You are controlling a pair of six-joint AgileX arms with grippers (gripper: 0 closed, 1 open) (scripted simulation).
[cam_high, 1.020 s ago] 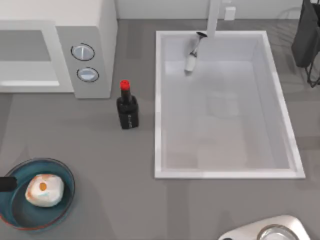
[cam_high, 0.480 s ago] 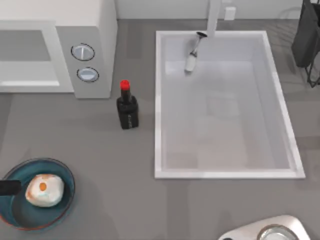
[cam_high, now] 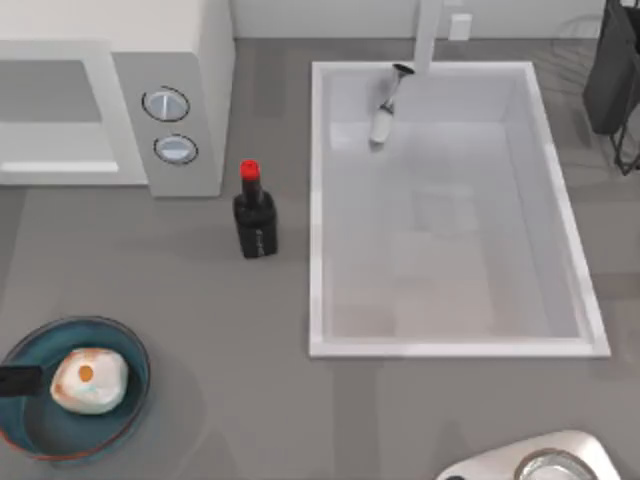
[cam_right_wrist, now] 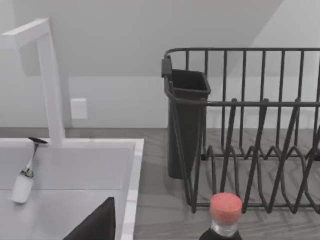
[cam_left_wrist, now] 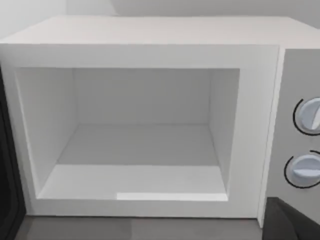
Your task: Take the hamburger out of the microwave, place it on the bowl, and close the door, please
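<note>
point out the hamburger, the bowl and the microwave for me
hamburger [cam_high: 89, 380]: top view, on its pale upper surface beside the orange spot.
bowl [cam_high: 55, 425]: top view, on the bare blue inside near the rim.
microwave [cam_left_wrist: 145, 145]: left wrist view, on the floor of its open cavity.

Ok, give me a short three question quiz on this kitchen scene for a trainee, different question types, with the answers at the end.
1. True or false: the hamburger lies in the bowl.
2. What stands between the microwave and the sink? A) a cup B) a dark bottle with a red cap C) a pan
3. Fill in: the microwave's cavity is ____, its door open.

Key: 1 true; 2 B; 3 empty.
</note>
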